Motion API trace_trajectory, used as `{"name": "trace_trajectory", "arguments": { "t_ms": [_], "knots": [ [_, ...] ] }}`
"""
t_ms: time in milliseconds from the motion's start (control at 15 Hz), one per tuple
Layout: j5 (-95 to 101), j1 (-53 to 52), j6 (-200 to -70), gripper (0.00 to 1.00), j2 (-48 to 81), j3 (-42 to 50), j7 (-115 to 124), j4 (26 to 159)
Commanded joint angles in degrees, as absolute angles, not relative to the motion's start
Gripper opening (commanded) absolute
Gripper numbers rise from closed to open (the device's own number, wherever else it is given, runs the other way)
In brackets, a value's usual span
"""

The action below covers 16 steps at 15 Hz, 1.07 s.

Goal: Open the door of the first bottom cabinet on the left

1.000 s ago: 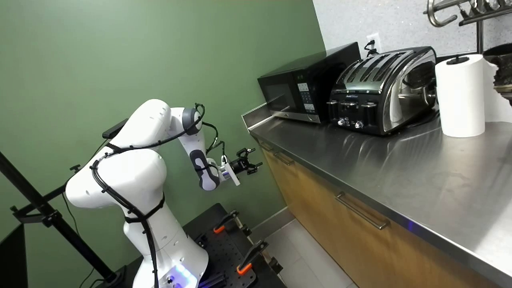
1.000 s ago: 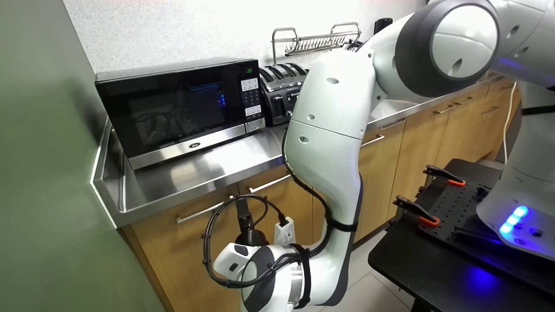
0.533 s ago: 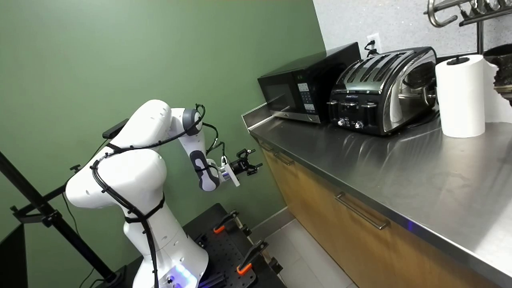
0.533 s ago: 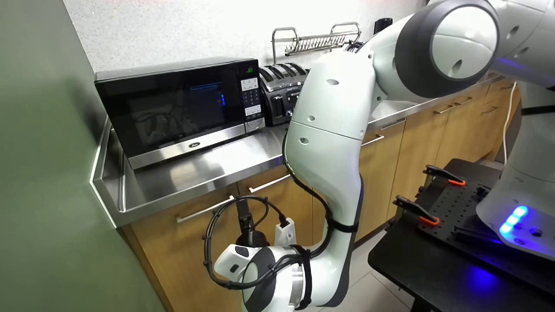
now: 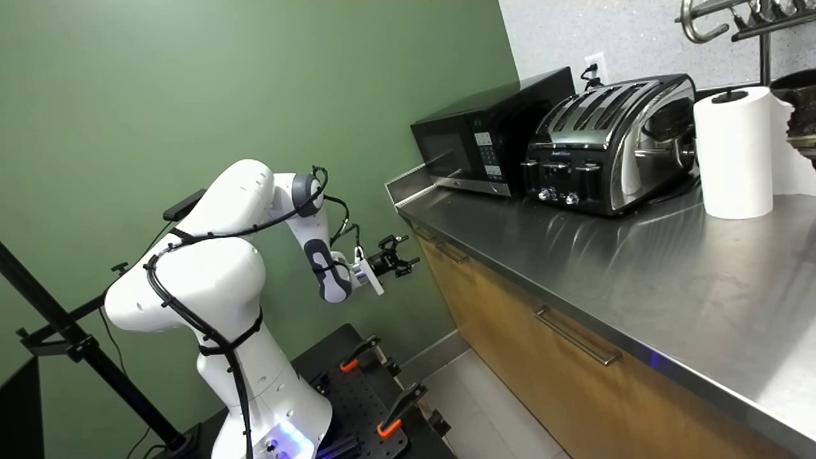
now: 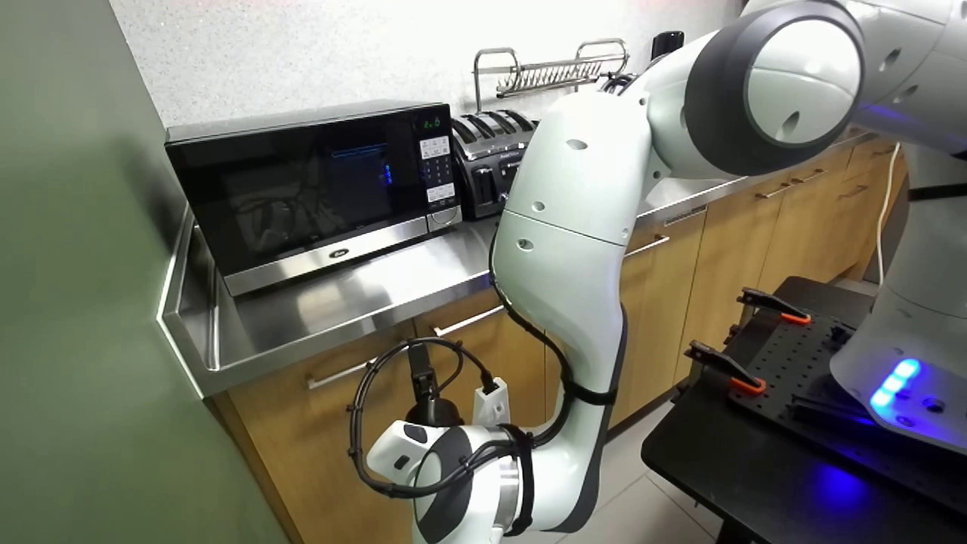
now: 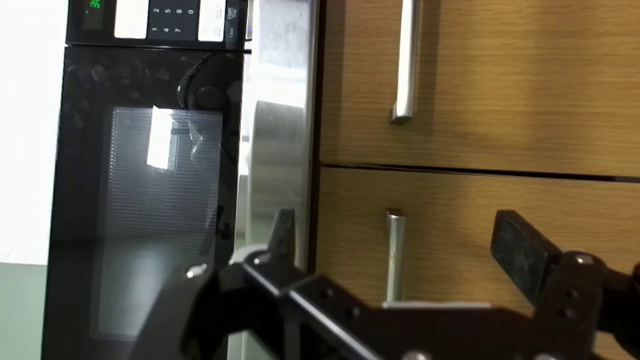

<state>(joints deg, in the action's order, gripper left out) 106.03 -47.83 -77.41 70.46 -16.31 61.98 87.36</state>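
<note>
- One slight shift shows: in both exterior views the arm (image 6: pixel 563 204) has edged a little over the last half second, while the door (image 7: pixel 445 240) stays closed.
- That door is the end panel of the cabinet (image 6: pixel 302 446), below the microwave (image 6: pixel 302 189).
- The gripper (image 5: pixel 413 249) has its jaws wide, holding nothing, lined up roughly with the handle (image 7: pixel 395 260) (no contact that I can make out).
- This reads as aiming; grasping and pulling seem to lie ahead.

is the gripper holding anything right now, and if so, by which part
Nothing: the gripper stands open; in the wrist view, the door handle shows between its jaws, ungripped.
</note>
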Motion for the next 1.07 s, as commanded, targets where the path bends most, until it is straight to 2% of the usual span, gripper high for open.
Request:
{"name": "trace_trajectory", "arguments": {
  "t_ms": [0,1000],
  "knots": [
    [106.07,-48.54,-76.47,1.00,71.85,-15.37,60.11,84.51],
    [107.20,-47.75,-78.64,1.00,71.39,-14.97,61.45,84.71]
  ]
}}
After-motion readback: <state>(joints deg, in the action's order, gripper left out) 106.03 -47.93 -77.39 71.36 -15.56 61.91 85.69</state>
